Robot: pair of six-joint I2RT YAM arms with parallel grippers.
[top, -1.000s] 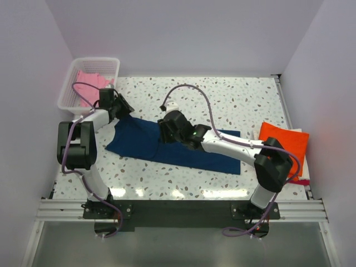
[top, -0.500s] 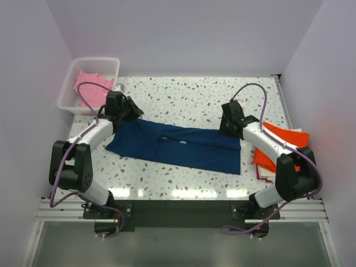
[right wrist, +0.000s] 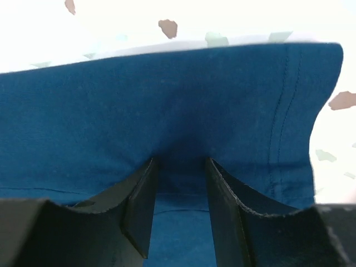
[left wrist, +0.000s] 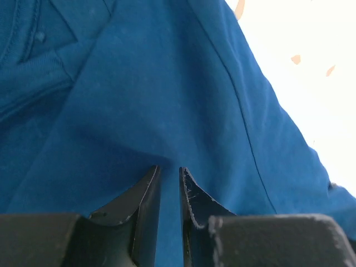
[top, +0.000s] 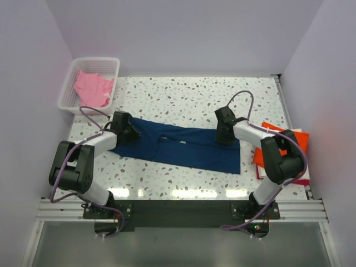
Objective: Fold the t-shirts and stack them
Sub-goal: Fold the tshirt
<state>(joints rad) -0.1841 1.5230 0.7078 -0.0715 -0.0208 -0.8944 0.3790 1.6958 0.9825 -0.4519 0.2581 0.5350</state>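
The navy blue soft cloth t-shirt (top: pixel 183 147) lies in a long band across the middle of the speckled surface (top: pixel 183 94). It looks limp and light and likely to sag, so the hemmed corners are the best hold. The left hand (left wrist: pixel 168 169), at the shirt's left end, is nearly closed; I cannot tell whether it grips. The right hand (right wrist: pixel 181 161), at the right hem, stands open with its tips on the cloth.

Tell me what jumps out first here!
A navy blue t-shirt lies spread across the middle of the speckled table, with the left end effector and right end effector down on its two ends. A pink t-shirt sits crumpled in the white basket at the far left corner, and an orange t-shirt lies at the right edge.
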